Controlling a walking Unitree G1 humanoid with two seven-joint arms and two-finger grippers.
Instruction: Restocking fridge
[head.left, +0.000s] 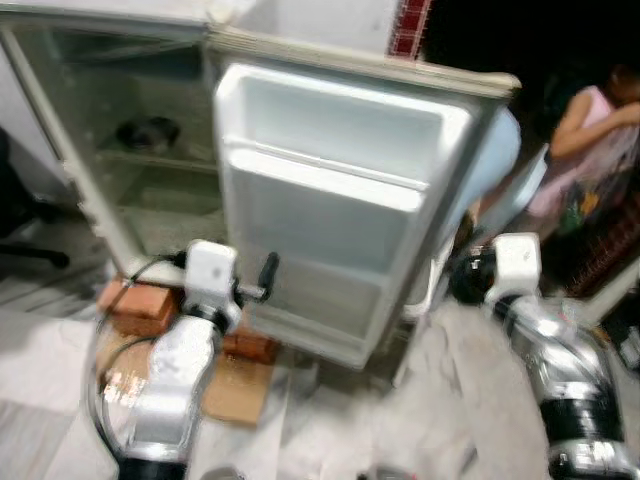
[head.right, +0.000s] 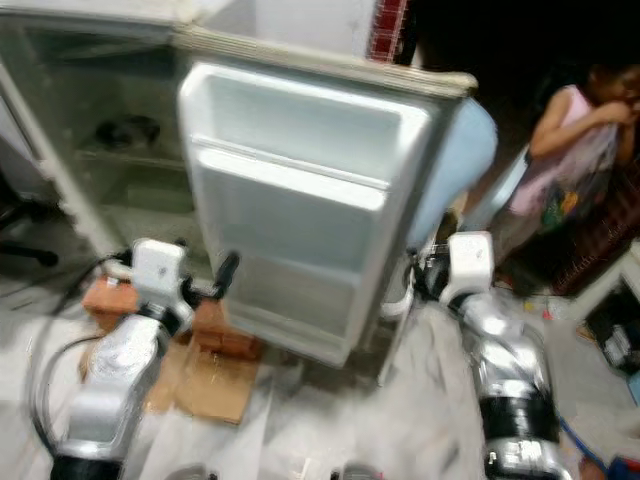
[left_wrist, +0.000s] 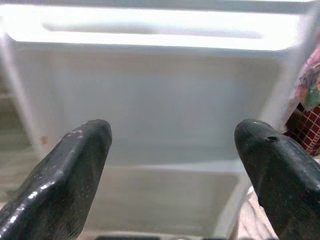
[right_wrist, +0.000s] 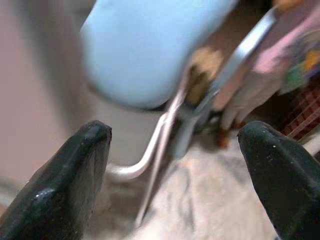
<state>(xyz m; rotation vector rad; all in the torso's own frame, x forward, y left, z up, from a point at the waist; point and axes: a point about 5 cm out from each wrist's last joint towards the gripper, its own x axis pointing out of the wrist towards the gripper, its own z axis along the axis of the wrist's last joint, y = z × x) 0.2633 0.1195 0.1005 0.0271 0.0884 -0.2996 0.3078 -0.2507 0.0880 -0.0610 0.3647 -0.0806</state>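
The white fridge stands open, its door (head.left: 330, 200) swung toward me with bare door shelves. Inside the fridge (head.left: 140, 190), a dark round object (head.left: 148, 131) lies on a shelf; the picture is too blurred to say what it is. My left gripper (left_wrist: 172, 132) is open and empty, level with the door's lower shelf (left_wrist: 165, 195) and close in front of it. In the left eye view its fingers (head.left: 267, 270) show just before the door's lower left. My right gripper (right_wrist: 175, 132) is open and empty beside the door's outer edge, facing a light blue chair (right_wrist: 150, 45).
Red bricks (head.left: 135, 305) and flat cardboard (head.left: 235, 390) lie at the fridge's foot. The light blue chair (head.left: 495, 150) stands behind the door. A person in pink (head.left: 590, 130) is at the far right. A black office chair base (head.left: 25, 250) is at the left.
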